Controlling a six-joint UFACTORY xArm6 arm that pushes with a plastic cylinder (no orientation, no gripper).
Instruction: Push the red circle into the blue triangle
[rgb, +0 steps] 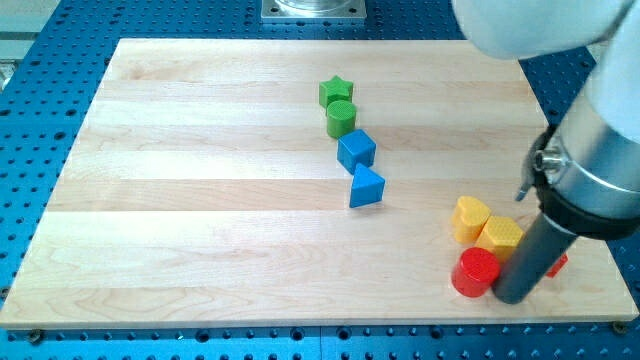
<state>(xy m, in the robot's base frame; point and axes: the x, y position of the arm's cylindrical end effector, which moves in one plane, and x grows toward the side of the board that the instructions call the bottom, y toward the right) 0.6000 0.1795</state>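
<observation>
The red circle (474, 272) is a short red cylinder near the board's bottom right. The blue triangle (366, 187) lies near the board's middle, up and to the left of the red circle, well apart from it. My tip (511, 297) is the lower end of the dark rod; it rests on the board right next to the red circle, on its right side. The rod hides part of a second red block (557, 265) behind it.
A yellow heart-like block (469, 217) and a yellow hexagon (502, 236) sit just above the red circle. A blue cube (356, 150), a green cylinder (340, 118) and a green star (336, 92) form a line above the blue triangle. The board's right edge (600, 230) is close.
</observation>
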